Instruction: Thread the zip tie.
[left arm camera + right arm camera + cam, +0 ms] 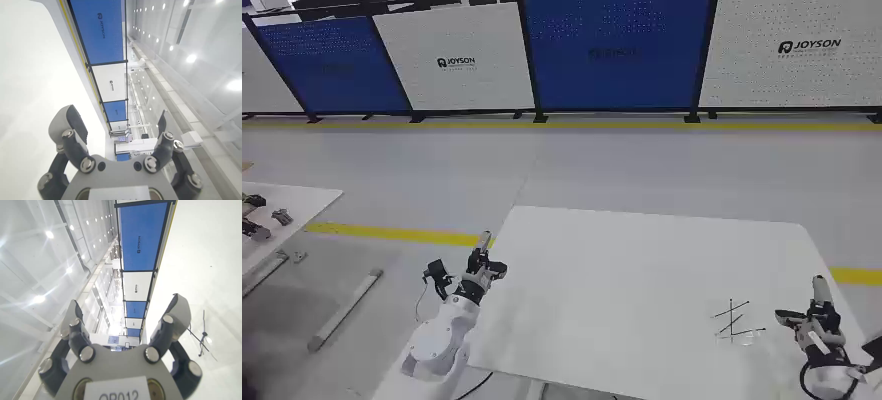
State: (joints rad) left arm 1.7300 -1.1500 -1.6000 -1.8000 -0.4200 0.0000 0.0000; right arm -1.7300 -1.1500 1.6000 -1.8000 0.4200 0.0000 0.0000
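we note the left gripper (117, 111) at the left edge of the white table (642, 280), jaws spread wide with nothing between them. the right gripper (125, 299) sits at the table's right edge, likewise wide open and empty. the zip ties (734, 322), a few thin black strips lying crossed, rest flat on the table near its right front corner, just beside the right gripper.
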